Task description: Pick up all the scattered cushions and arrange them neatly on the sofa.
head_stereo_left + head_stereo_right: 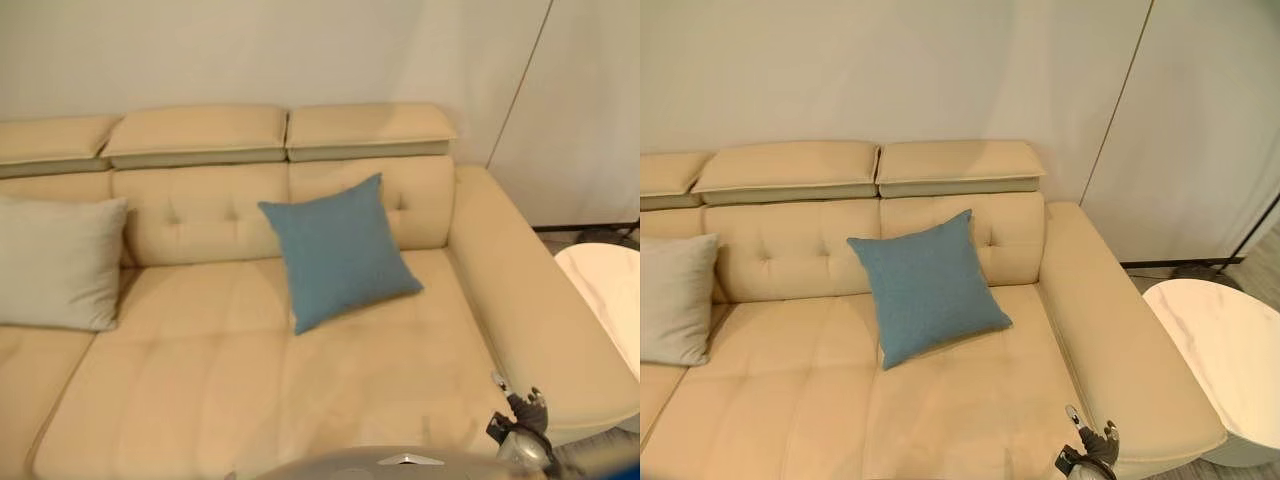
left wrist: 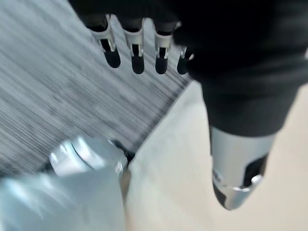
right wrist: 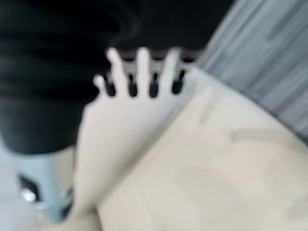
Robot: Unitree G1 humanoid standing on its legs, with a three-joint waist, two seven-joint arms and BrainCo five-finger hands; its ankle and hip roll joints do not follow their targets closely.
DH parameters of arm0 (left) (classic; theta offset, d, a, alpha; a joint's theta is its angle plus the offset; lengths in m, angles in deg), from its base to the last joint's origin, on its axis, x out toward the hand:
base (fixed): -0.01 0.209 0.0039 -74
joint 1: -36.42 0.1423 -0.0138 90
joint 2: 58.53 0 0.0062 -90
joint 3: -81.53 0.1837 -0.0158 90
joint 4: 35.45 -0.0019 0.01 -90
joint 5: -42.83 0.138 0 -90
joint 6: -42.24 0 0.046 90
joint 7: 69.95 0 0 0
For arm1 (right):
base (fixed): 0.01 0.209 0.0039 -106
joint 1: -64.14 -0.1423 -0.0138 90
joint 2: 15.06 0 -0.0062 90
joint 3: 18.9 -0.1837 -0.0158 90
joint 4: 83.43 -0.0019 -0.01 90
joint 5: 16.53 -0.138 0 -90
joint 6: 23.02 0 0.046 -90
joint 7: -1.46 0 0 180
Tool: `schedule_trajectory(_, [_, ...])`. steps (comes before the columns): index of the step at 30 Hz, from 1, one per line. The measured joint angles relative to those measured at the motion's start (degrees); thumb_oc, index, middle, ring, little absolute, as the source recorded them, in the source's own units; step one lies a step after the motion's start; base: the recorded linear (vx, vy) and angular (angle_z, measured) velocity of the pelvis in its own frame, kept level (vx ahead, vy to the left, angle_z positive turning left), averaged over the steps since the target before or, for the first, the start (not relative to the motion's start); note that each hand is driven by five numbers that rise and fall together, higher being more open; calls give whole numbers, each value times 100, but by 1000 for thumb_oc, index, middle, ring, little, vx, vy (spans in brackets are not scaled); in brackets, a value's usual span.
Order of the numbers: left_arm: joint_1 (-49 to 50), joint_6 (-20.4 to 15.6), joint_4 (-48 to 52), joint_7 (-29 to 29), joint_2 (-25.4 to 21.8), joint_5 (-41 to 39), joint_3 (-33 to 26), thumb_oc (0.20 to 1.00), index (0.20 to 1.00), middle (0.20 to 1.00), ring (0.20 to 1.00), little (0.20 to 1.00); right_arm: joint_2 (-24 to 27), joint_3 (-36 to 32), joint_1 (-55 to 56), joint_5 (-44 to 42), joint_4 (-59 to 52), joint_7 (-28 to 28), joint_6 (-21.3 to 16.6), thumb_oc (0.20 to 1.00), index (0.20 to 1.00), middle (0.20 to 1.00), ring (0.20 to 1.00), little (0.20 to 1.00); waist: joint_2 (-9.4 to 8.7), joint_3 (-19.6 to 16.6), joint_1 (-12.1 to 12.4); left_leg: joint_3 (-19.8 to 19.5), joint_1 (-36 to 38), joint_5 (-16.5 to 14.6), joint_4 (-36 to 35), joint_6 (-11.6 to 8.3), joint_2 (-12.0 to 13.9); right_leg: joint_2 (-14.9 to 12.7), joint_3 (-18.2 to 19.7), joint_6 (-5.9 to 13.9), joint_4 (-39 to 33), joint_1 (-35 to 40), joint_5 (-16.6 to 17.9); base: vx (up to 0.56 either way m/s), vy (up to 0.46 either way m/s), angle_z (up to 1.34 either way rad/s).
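You face a cream sofa (image 1: pixel 300 370) set against a pale wall, with a round white marble-topped table (image 1: pixel 1225 345) just past its right arm. On the seat, a blue cushion (image 1: pixel 338 250) leans tilted against the backrest near the middle. A grey cushion (image 1: pixel 58 262) stands well apart from it at the left end. Your right hand (image 1: pixel 522 420) hangs low by the sofa's right front corner, its fingers (image 3: pixel 144 65) straight and spread, empty. Your left hand (image 2: pixel 226 57) hangs over grey carpet (image 2: pixel 53 82) beside the sofa edge, fingers (image 2: pixel 137 53) straight, holding nothing.

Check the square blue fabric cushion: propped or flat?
Propped: the square blue fabric cushion leans tilted against the beige sofa's backrest, one corner up.
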Motion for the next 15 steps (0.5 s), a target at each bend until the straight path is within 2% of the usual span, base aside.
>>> schedule_trajectory(1, [-243,-64,104,-5,104,33,-35,1000,1000,1000,1000,1000,114,100,-123,73,-23,-102,14,1000,1000,1000,1000,1000,147,186,63,-155,-401,421,72,-199,107,221,-284,-308,108,-394,138,-610,-83,96])
schedule_trajectory(2, [-193,-66,42,5,66,44,-169,1000,1000,1000,1000,1000,85,303,-180,165,-80,-199,38,1000,1000,1000,1000,1000,-12,215,62,-35,-338,-371,309,-566,-65,175,-265,-412,240,-570,238,-562,-44,41])
schedule_trajectory(3, [-36,-30,-101,4,47,32,-246,1000,1000,1000,1000,1000,97,489,-141,248,-113,-227,37,1000,1000,1000,1000,1000,-161,275,-42,297,-99,-952,571,-588,-254,126,-297,-331,97,-629,542,-556,-38,17])
schedule_trajectory(4, [9,-36,-138,-34,44,24,-368,1000,1000,1000,1000,1000,195,661,-143,307,-109,-234,42,1000,1000,1000,1000,1000,-238,327,-117,616,-68,-1351,1181,-456,-341,91,-326,-248,13,-728,716,-361,-51,13])
schedule_trajectory(5, [82,-32,-180,-117,15,-21,-638,1000,1000,1000,1000,1000,172,642,-79,414,-33,-233,59,1000,1000,1000,1000,1000,-417,380,-122,932,94,-1932,2050,-417,-371,72,-301,-177,-223,-734,1004,-293,-37,19])
schedule_trajectory(6, [240,-48,-190,-222,-2,-40,-622,1000,1000,1000,1000,1000,177,569,80,426,129,-232,20,1000,1000,1000,1000,1000,-604,364,-148,723,406,-2347,2550,-490,-528,19,-372,-77,-400,-718,1205,-210,-22,27])
schedule_trajectory(7, [321,-81,-197,-361,-54,-135,-683,1000,1000,1000,1000,1000,101,364,233,454,402,-228,24,1000,1000,1000,1000,1000,-738,322,-160,226,746,-2627,3019,-355,-864,-56,-437,705,-555,-665,1226,-101,48,54])
schedule_trajectory(8, [358,-68,-209,-444,137,-140,-774,1000,1000,1000,1000,1000,274,59,340,451,593,-207,25,1000,1000,1000,1000,1000,-304,400,-238,-330,1218,-2671,2957,-325,-474,-29,-813,954,315,-1023,621,-43,61,55])
schedule_trajectory(9, [574,-125,-173,-560,62,-207,-732,1000,1000,1000,1000,1000,162,-247,538,431,675,-159,-53,1000,1000,1000,1000,1000,-521,130,-373,-410,1801,-2909,1731,-517,-406,-992,-612,800,788,-1536,376,-10,80,-6])
schedule_trajectory(10, [679,-108,-375,-572,68,-232,-729,1000,1000,1000,1000,1000,226,-337,442,400,881,-149,-112,1000,1000,1000,1000,1000,-261,-64,-278,-470,2197,-3084,974,-386,-149,-637,-615,622,723,-1748,606,33,71,-39])
schedule_trajectory(11, [552,-69,-754,-540,31,-232,-726,1000,1000,1000,1000,1000,246,-359,406,388,1063,-146,-145,1000,1000,1000,1000,1000,-131,-117,-339,-303,2424,-2931,84,-157,-308,-566,-589,635,227,-1753,1067,56,120,-49])
schedule_trajectory(12, [433,-68,-880,-512,13,-231,-726,1000,1000,1000,1000,1000,188,-302,439,387,1162,-164,-160,1000,1000,1000,1000,1000,-54,-113,-368,-44,2435,-2764,-62,287,-424,-466,-676,665,-35,-1765,1283,56,137,3])
schedule_trajectory(13, [349,-81,-855,-456,-46,-231,-709,1000,1000,1000,1000,1000,16,-175,568,382,1193,-173,-166,1000,1000,1000,1000,1000,-164,-74,-368,43,2457,-2902,-171,454,-396,-460,-718,681,-116,-1804,1364,41,131,-22])
schedule_trajectory(14, [362,-83,-856,-422,-86,-231,-719,1000,1000,1000,1000,1000,-141,54,596,387,1268,-202,-216,1000,1000,1000,1000,1000,-133,-128,-253,161,2466,-2831,-381,720,-273,-388,-813,668,-137,-1784,1309,-5,137,-53])
schedule_trajectory(15, [435,-86,-831,-316,-137,-234,-728,1000,1000,1000,1000,1000,-248,286,574,396,1527,-250,-232,1000,1000,1000,1000,1000,-212,-174,-250,417,2471,-2757,-371,790,-216,-367,-934,502,674,-1948,1192,-25,146,-90])
